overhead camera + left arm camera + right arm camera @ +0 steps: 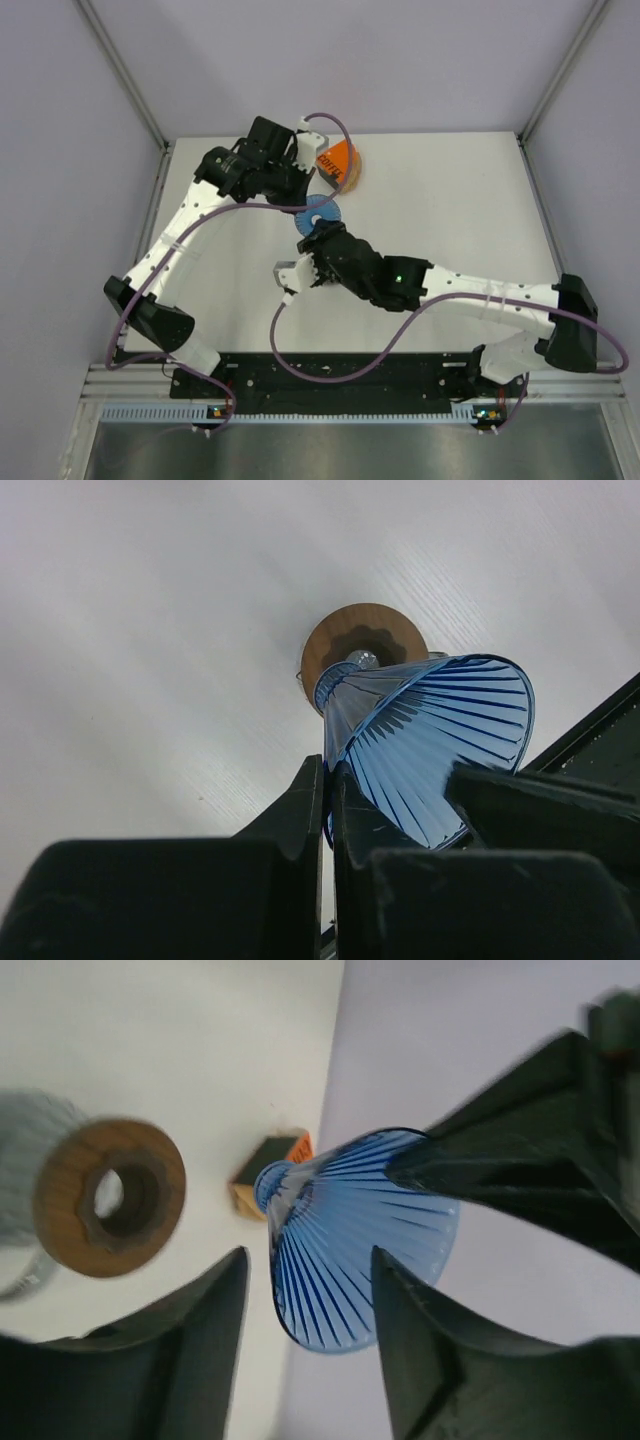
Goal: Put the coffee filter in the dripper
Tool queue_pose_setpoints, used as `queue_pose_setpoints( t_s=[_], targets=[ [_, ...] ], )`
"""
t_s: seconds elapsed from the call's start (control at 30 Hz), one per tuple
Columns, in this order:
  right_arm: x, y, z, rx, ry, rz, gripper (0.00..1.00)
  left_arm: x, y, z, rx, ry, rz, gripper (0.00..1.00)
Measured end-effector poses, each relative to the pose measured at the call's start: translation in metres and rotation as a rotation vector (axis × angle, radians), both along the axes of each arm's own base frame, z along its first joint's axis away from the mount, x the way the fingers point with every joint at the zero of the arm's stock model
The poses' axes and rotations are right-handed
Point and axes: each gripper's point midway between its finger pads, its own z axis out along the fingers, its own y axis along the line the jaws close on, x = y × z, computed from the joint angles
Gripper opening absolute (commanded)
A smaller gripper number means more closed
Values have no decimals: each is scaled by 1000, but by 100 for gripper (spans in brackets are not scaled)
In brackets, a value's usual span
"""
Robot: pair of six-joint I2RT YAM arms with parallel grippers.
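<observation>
The small bright blue ribbed plastic funnel, the dripper (320, 212), is a little toward 11 o'clock from the middle of the white bench (470, 200), where the two arms meet. The left end effector (328, 805) is clenched on it. Its two dark fingers (300, 815) pinch the wall at the wide rim, with only a thin slit between them. The dripper is tilted, its wide mouth toward the left wrist camera and its narrow neck pointing at a brown flat ring (330, 640). Whether neck and ring touch cannot be told.

The right end effector (308, 1260) is released, its fingers spread wide, and the dripper shows in the gap beyond them. In the right wrist view the ring lies at 9 o'clock of the dripper, over a grey clear pitcher (25, 1150). A small orange box (337, 160) stands near the dripper, at its 1 o'clock in the top view.
</observation>
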Motion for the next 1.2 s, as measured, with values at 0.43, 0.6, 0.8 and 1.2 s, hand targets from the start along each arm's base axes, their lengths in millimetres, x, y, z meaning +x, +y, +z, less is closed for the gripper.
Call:
queue_pose_setpoints(
  t_s=[0.43, 0.6, 0.8, 1.2],
  targets=[
    [2, -10, 152, 1088, 629, -145, 74, 26, 42, -48, -124, 261, 276, 0],
    [49, -10, 107, 1232, 876, -437, 69, 12, 34, -61, -158, 343, 284, 0],
    [50, -1, 24, 1128, 1043, -681, 58, 8, 28, -54, -207, 354, 282, 0],
    [50, -5, -34, 1019, 1131, -844, 0, 1, 21, -62, -237, 397, 268, 0]
  ],
)
